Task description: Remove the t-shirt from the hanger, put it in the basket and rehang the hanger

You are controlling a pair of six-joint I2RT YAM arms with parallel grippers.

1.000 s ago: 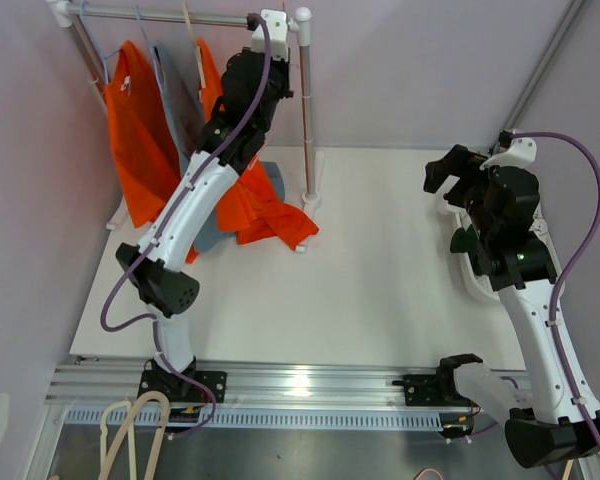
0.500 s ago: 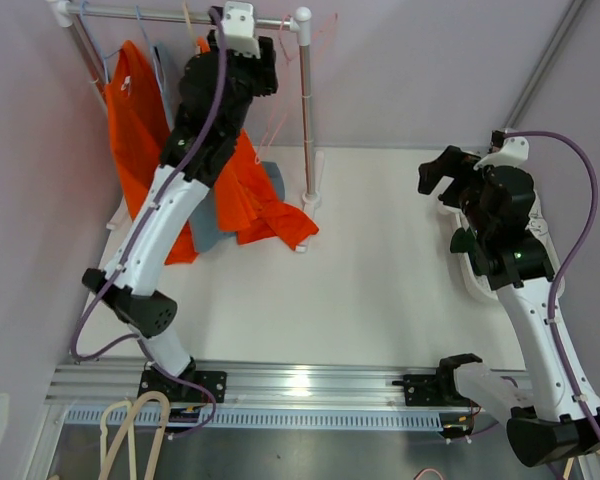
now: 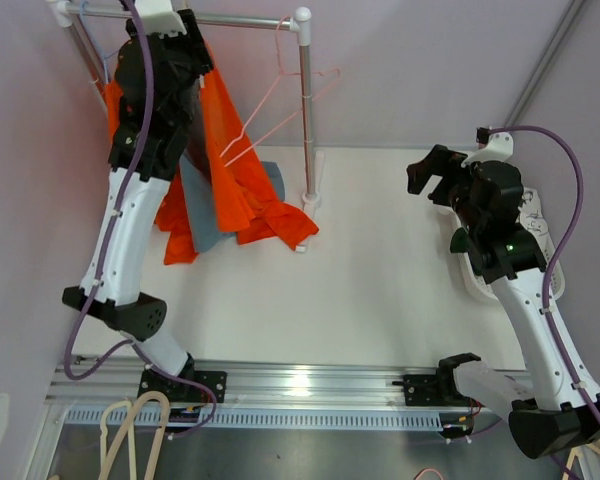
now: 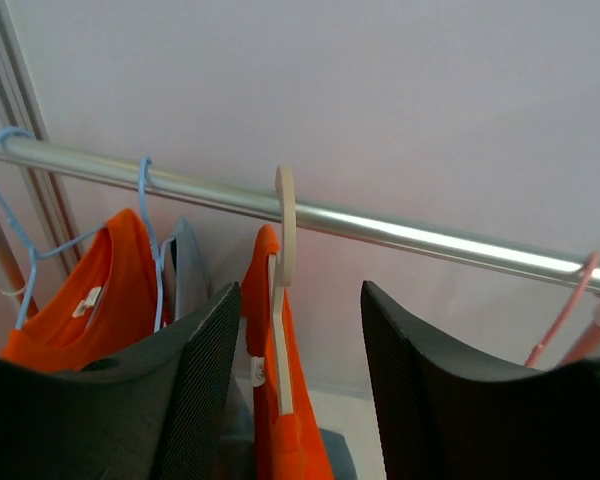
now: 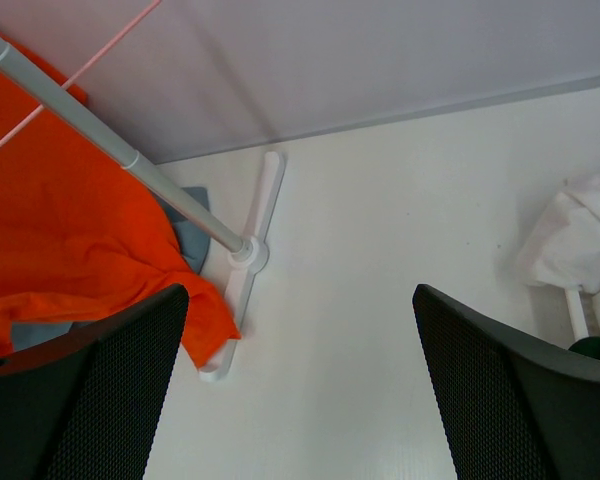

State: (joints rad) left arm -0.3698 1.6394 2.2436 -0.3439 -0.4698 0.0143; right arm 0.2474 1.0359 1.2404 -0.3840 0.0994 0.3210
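In the middle of the left wrist view, a limp orange t-shirt [image 4: 302, 430] hangs on a cream hanger [image 4: 280, 330]. The left gripper [image 4: 298, 310] gapes empty around it, and I'd pinch the cloth at the shoulder.

Orange tee [image 4: 292, 440] on cream hanger [image 4: 283, 250], 2nd orange tee [image 4: 100, 300] & grey-blue tee [image 4: 187, 265] on pale-blue hangers [image 4: 156, 270], pink wire hanger [image 4: 580, 280], silver rail [image 4: 430, 235], lilac wall [image 4: 380, 90], white table [image 3: 380, 280], purple cables [image 3: 570, 160], white-shelled arms [image 3: 120, 230] w/ black joints, and black fine-mesh pads [image 4: 205, 400] on the right gripper.

The t-shirt [image 4: 300, 442] hangs on its hanger [image 4: 278, 345] from the rail [image 4: 410, 234], table's [image 3: 380, 285] far left
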